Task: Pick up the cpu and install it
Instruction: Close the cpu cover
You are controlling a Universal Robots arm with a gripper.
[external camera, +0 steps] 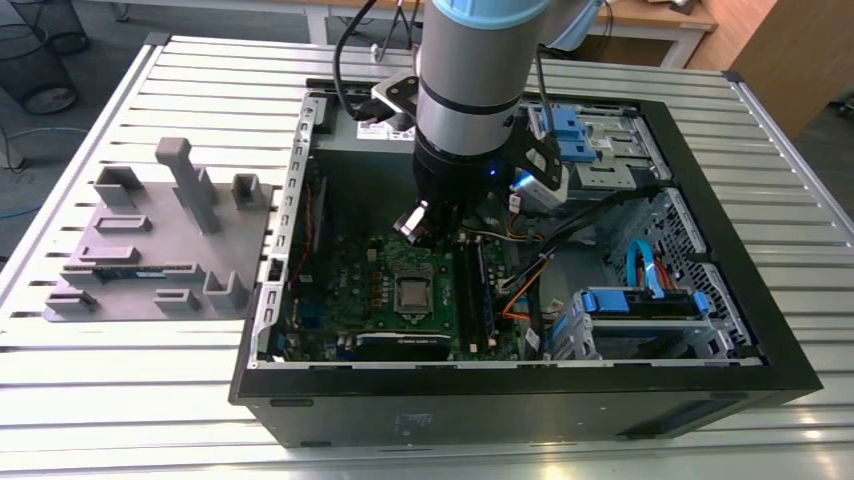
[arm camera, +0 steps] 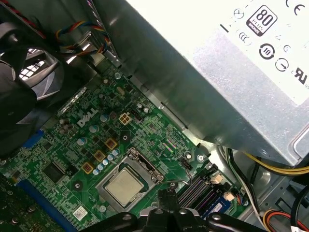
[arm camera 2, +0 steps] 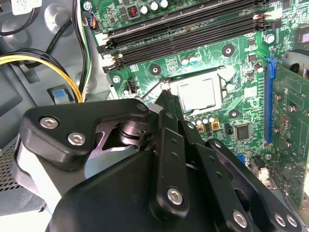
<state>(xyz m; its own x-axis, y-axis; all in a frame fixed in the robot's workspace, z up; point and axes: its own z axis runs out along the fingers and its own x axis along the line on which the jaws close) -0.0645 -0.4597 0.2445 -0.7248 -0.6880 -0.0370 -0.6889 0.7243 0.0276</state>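
The cpu (external camera: 415,292) is a small silver square lying flat in the socket on the green motherboard (external camera: 360,280) inside the open computer case. In the second wrist view, the cpu (arm camera 2: 197,93) sits within its metal socket frame, just beyond my gripper (arm camera 2: 166,96). The black fingers (arm camera 2: 169,145) are drawn together at their tips, with nothing between them. The first wrist view places the cpu (arm camera: 123,186) close beside the gripper (arm camera: 166,195). In the exterior view my gripper (external camera: 441,232) hangs above the board, a little behind the socket.
The grey power supply (arm camera: 231,63) looms close to the arm. Black memory slots (arm camera 2: 183,29) run beside the socket, and yellow cables (arm camera 2: 43,60) lie nearby. Blue drive bays (external camera: 641,300) fill the case's right side. A grey fixture tray (external camera: 147,250) lies outside, at the exterior view's left.
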